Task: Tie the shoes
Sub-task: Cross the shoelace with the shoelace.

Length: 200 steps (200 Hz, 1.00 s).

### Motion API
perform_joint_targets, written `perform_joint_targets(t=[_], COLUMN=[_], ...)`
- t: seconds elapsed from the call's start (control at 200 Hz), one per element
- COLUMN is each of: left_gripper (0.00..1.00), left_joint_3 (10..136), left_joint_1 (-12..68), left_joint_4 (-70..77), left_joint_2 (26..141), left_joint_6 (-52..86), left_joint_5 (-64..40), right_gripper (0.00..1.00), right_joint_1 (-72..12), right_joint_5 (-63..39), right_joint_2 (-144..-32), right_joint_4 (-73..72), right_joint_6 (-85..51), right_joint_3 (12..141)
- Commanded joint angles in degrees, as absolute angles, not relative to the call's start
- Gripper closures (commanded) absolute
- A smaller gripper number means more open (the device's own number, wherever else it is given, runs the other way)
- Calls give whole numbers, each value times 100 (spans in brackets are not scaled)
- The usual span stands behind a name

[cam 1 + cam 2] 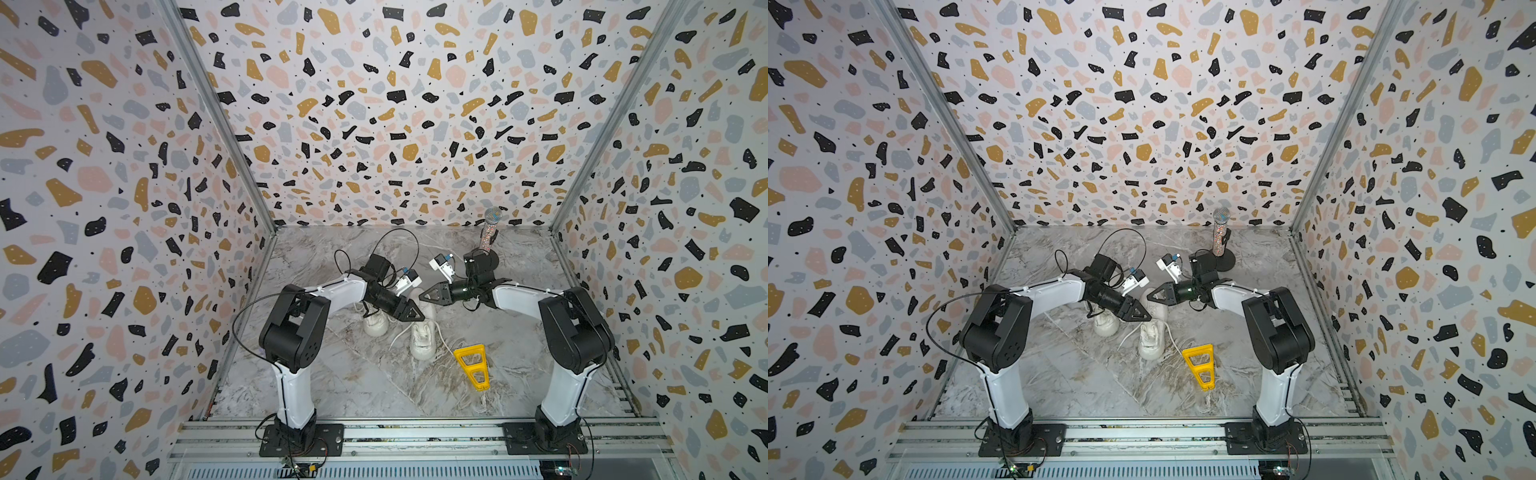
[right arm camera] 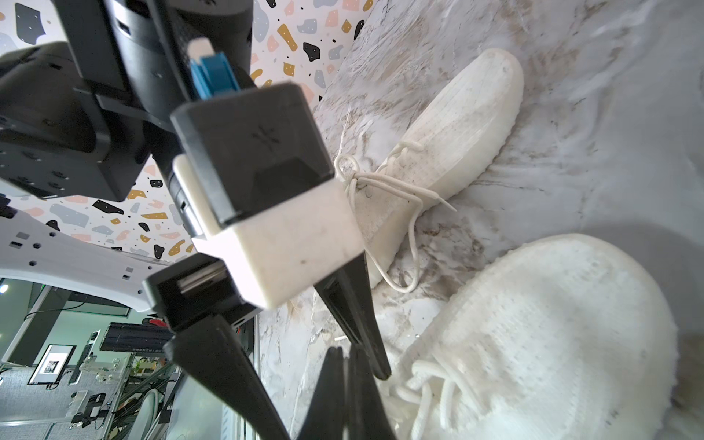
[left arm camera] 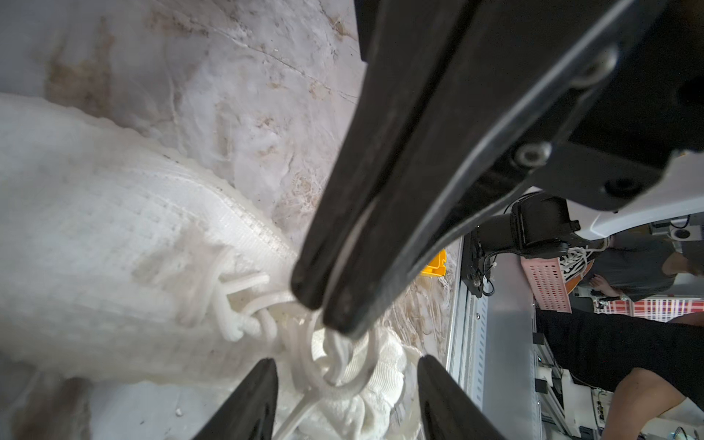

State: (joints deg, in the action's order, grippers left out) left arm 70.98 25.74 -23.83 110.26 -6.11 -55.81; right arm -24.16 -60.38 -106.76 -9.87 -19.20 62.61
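Observation:
Two white shoes lie mid-table in both top views, one (image 1: pixel 376 323) beside the other (image 1: pixel 422 343). Both grippers meet over the laces of the second shoe (image 1: pixel 1151 343). My right gripper (image 3: pixel 324 308) is shut on a loop of white lace (image 3: pixel 335 354) and holds it up from that shoe's knit upper (image 3: pixel 114 236). My left gripper (image 3: pixel 346 362) is open, with one finger on each side of the held loop. In the right wrist view the right gripper (image 2: pixel 344 350) shows shut, next to the near shoe (image 2: pixel 552 335). The far shoe (image 2: pixel 457 144) has its laces (image 2: pixel 381 183) knotted, ends trailing on the table.
A yellow triangular tool (image 1: pixel 471 365) lies just right of the shoes. A glittery microphone on a black stand (image 1: pixel 490 232) rises at the back right. Patterned walls close three sides, and a metal rail (image 1: pixel 415 432) carrying both arm bases runs along the front.

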Motion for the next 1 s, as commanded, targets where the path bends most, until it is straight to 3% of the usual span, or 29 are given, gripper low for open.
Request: perform_joint_targets(t=[0.0, 0.491, 0.996], left_gripper=[43, 61, 68], left_joint_3=[7263, 7309, 7307], left_joint_1=[2610, 2693, 2752], left_joint_4=[-2207, -2163, -2162], left_joint_2=[11073, 11198, 11223], left_joint_6=[-562, -605, -745], left_joint_5=[-5791, -5990, -5810], right_gripper=[100, 100, 100], right_joint_1=[-2412, -2409, -2416], right_joint_5=[-6104, -6118, -6129], right_joint_2=[-10421, -10499, -10512], right_joint_4=[-1064, -1135, -1204], right_joint_6=[-1875, -1952, -1978], right_joint_3=[6220, 6244, 6238])
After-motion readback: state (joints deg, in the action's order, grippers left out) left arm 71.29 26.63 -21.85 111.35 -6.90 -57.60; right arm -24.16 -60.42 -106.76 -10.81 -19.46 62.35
